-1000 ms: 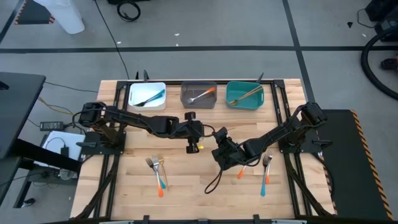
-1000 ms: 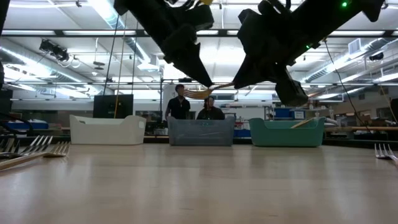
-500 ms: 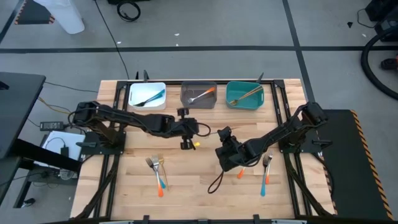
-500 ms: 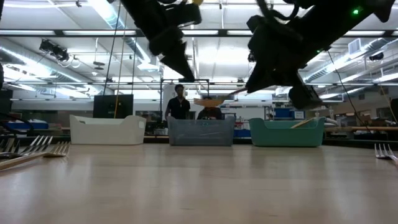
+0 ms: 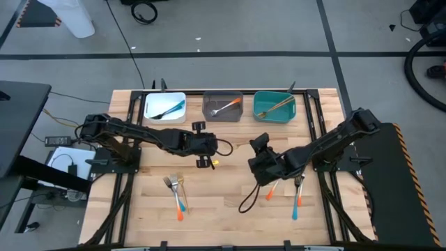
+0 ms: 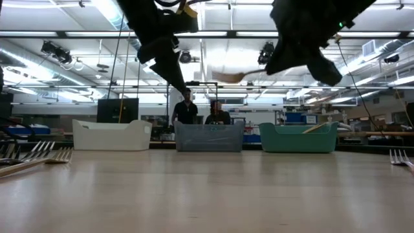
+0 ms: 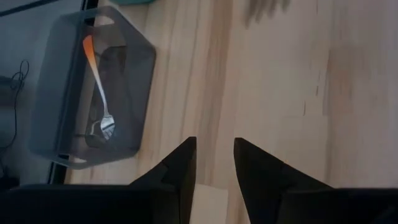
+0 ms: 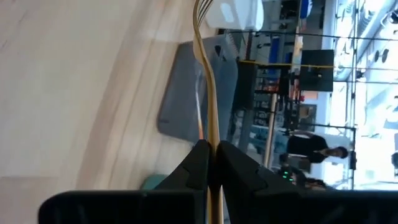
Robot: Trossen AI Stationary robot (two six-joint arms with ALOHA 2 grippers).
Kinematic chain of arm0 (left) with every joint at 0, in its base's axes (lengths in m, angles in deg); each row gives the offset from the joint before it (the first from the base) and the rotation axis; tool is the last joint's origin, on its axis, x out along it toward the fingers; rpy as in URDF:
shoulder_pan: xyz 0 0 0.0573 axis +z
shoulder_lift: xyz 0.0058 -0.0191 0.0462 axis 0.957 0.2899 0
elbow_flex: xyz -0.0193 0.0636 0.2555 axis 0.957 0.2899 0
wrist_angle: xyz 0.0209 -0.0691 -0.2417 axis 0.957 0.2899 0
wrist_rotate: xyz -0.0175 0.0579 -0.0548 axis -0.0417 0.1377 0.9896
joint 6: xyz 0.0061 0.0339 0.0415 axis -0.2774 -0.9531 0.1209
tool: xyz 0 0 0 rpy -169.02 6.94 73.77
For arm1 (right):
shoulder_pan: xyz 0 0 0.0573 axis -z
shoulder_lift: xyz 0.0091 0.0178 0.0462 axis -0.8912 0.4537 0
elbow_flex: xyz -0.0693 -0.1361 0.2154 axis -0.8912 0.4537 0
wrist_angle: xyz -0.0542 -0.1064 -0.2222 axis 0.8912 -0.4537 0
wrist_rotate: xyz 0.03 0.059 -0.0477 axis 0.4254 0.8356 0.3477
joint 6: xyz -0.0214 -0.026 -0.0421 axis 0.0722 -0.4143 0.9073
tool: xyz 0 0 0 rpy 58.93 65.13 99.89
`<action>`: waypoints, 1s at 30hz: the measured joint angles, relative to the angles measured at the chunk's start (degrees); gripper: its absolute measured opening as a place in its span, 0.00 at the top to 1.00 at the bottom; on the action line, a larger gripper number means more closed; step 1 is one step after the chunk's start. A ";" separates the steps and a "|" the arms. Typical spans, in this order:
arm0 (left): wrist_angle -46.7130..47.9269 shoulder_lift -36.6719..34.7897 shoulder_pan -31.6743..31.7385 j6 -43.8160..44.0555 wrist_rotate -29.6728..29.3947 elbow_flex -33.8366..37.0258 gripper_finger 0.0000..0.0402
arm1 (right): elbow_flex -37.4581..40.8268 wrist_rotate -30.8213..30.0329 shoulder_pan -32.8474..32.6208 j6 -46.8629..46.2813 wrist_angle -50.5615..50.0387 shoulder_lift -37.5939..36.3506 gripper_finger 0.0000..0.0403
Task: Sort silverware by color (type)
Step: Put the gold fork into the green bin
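Gold fork [image 8: 208,74] pinched in right tool [image 8: 210,163] over bare tabletop; left tool [image 7: 213,163] parted, empty.

This is a big robot lab. Long ceiling lights [image 6: 213,33] shine over a wide open room. Two people [image 6: 186,111] stand far back by shelves and machines. Cables [image 5: 143,12] lie on the grey floor [image 5: 230,28] around the wooden table [image 5: 223,202].
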 joint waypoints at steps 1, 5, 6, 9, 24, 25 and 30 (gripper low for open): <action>0.23 -0.02 -0.24 0.35 -0.11 0.66 0.71 | -0.02 0.58 0.05 -0.97 -1.02 -1.07 0.91; 0.03 -0.23 -1.23 2.05 -1.64 3.97 0.71 | -0.01 1.66 0.90 -5.08 -4.45 -5.30 0.91; -0.15 -0.44 -1.55 2.49 -2.54 4.81 0.71 | 0.02 2.31 1.20 -5.86 -5.05 -6.33 0.91; -1.87 -1.75 -2.28 2.90 -3.79 7.51 0.71 | -0.01 4.62 2.22 -7.73 -4.83 -9.35 0.91; -20.40 -17.52 -3.80 -0.36 -3.83 23.22 0.71 | -0.04 8.15 9.94 -8.29 -1.97 -18.66 0.91; -21.65 -17.96 -3.80 -0.54 -3.83 24.48 0.71 | 0.02 8.34 10.94 -7.62 -2.49 -18.59 0.91; -26.45 -18.23 -3.67 0.67 -3.71 27.93 0.71 | 0.02 12.73 15.83 -3.93 -4.96 -17.89 0.91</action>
